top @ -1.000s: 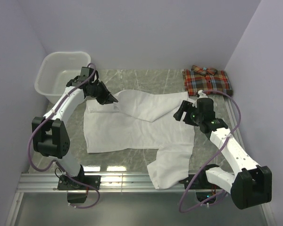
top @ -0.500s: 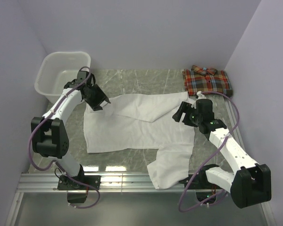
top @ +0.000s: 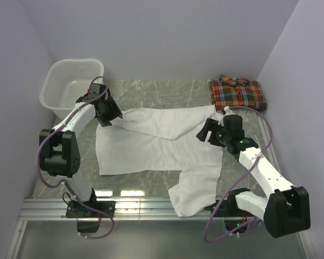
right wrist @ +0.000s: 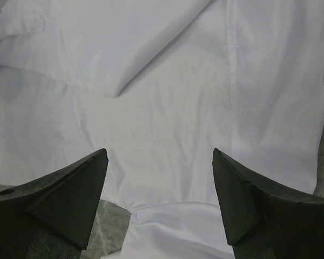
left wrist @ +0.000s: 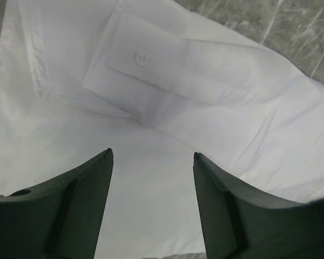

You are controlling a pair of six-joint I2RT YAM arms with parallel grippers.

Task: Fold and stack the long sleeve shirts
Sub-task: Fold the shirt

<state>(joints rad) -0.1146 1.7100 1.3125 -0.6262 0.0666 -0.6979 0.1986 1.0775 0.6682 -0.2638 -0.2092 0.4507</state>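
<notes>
- 2 shirts: white shirt (top: 151,145) spread mid worktop (top: 167,89); plaid shirt (top: 237,93) folded, far right corner.
- 1 laundry basket (top: 70,67), far left corner.
- left gripper (left wrist: 151,156): jaws apart, empty, over cuff (left wrist: 135,81).
- right gripper (right wrist: 159,154): jaws apart, empty.

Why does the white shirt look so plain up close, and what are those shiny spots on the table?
Top external: two bright patches on the table look like lamp glare on polished stone. Left wrist: the white shirt is evenly lit, so only soft fold shadows and a button stand out. Right wrist: same pale cloth; the right gripper shows dark against it.
</notes>
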